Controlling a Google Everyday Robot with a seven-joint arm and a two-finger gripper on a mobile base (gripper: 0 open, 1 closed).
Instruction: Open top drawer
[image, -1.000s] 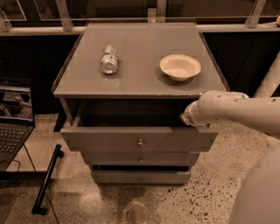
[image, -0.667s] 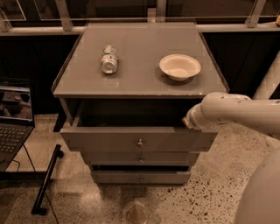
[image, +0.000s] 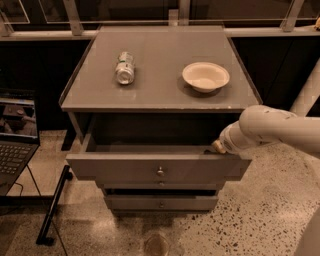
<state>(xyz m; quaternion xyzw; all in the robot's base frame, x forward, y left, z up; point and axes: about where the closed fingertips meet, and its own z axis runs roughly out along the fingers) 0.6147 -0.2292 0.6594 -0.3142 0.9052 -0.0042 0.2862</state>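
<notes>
At front of grey cabinet (image: 160, 95): top drawer (image: 125, 167) standing partly out, gripper (image: 218, 146) at its right upper edge.
Flat matte grey panel, small round metal knob (image: 160, 171) at centre, dark hollow behind. Smooth white rounded arm (image: 272, 127) reaching in from right, nearly level, narrowing toward the drawer's rim; gripper's opening impossible to tell. On the smooth top, can (image: 125, 68) lying on its side at left, shallow round pale bowl (image: 205, 76) at right, well apart. Speckled stone floor (image: 260, 215) below.

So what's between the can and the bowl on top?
Nothing: in the camera view the cabinet top is bare between can and bowl. The gripper is lower, at the front right corner of the open top drawer.
</notes>
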